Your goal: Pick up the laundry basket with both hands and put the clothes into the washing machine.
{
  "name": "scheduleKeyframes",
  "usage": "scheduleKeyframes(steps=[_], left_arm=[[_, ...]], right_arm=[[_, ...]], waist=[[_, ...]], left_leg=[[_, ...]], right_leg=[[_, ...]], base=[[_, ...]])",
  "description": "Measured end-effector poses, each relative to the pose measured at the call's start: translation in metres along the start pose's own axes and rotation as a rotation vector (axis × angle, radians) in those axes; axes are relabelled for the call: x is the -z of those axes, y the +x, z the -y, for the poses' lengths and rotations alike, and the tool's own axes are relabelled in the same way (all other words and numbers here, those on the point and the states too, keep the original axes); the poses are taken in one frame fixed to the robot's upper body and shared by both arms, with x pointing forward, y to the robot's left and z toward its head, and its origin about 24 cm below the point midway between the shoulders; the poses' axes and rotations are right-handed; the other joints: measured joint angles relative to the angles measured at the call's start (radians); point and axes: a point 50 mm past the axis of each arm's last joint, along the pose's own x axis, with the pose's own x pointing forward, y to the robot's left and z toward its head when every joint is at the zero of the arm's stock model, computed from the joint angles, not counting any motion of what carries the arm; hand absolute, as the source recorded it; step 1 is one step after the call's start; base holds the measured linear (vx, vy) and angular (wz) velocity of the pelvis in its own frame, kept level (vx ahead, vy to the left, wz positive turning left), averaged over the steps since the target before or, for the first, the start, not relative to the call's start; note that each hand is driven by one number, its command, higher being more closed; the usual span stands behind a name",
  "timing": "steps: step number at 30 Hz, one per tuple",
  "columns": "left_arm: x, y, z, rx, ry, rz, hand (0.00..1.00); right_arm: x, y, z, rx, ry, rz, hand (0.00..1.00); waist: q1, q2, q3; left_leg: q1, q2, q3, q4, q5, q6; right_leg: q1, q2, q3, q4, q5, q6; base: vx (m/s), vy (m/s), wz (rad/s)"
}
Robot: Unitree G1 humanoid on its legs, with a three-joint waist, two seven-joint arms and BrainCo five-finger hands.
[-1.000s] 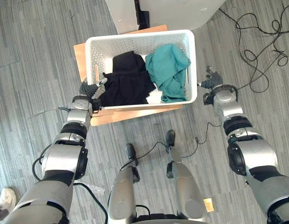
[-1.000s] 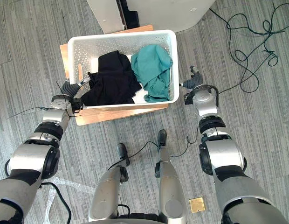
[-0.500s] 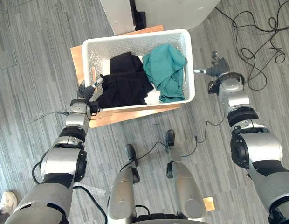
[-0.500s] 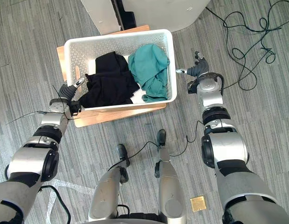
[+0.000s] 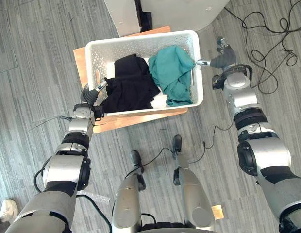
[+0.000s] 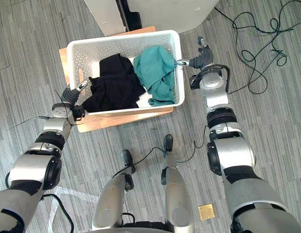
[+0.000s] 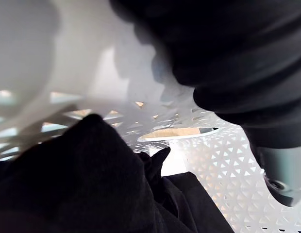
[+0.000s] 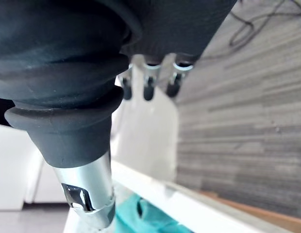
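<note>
The basket sits on a low wooden stand on the floor. Its long axis runs crosswise in front of the robot, so each short end faces one hand. A black garment and a teal garment lie inside it, and a white appliance, probably the washer, stands just beyond.

The left hand is against the basket's left end, close to the near corner. Its wrist view looks in past the lattice wall at the black cloth, but whether it has a grip on the rim cannot be told.

The right hand is at the right end, toward the far corner. Its thumb reaches in over the rim, its fingers are spread straight outside the wall, and it holds nothing.

The hands bracket the basket on a diagonal, left nearer the robot and right farther out. A level lift probably depends on the right hand closing on the rim opposite the left.
</note>
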Motion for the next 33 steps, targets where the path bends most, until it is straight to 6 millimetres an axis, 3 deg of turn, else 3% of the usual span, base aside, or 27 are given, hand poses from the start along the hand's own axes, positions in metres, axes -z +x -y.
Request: scheduleKeyframes(steps=[10,17,22,27,28,33], left_arm=[[0.000,-0.001,0.001,0.003,0.000,0.006,0.00],[-0.002,0.000,0.003,0.007,-0.001,0.011,0.00],[-0.014,0.001,0.010,0.020,-0.008,0.056,0.00],[-0.021,0.001,0.017,0.032,-0.013,0.081,0.00],[-0.023,0.001,0.018,0.030,-0.015,0.084,1.00],[-0.025,0.002,0.019,0.027,-0.016,0.090,1.00]], right_arm=[[0.004,-0.001,-0.003,-0.005,0.004,-0.009,0.00],[0.028,-0.007,-0.016,-0.038,0.015,-0.088,0.00],[0.046,-0.011,-0.020,-0.040,0.048,-0.163,0.00],[0.046,-0.011,-0.020,-0.029,0.084,-0.164,0.00],[0.046,-0.011,-0.020,-0.028,0.084,-0.164,1.00],[0.046,-0.011,-0.023,-0.037,0.084,-0.157,1.00]], waist=[[0.000,0.000,0.000],[0.000,0.000,0.000],[0.001,0.000,0.000],[0.002,0.000,0.000],[0.001,0.000,0.000],[0.001,0.001,-0.001]], left_leg=[[0.000,-0.001,-0.001,0.000,0.000,0.000],[-0.005,-0.003,-0.007,-0.001,0.000,0.000],[-0.034,-0.015,-0.033,-0.007,0.008,0.002],[-0.033,-0.029,-0.035,-0.039,0.028,0.010],[-0.033,-0.031,-0.034,-0.039,0.028,0.010],[-0.030,-0.036,-0.032,-0.055,0.033,0.008]], right_leg=[[0.000,-0.001,0.000,0.000,0.000,0.000],[-0.002,-0.004,-0.005,0.000,0.000,0.000],[-0.019,-0.013,-0.027,0.003,0.000,0.000],[-0.030,-0.026,-0.032,0.004,0.001,0.002],[-0.030,-0.028,-0.031,0.004,0.001,0.003],[-0.035,-0.032,-0.029,0.005,0.003,0.005]], base=[[0.00,-0.001,0.00],[0.00,0.000,0.02],[0.01,0.002,0.14],[0.02,0.004,0.07],[0.00,0.000,0.00],[0.00,0.000,0.00]])
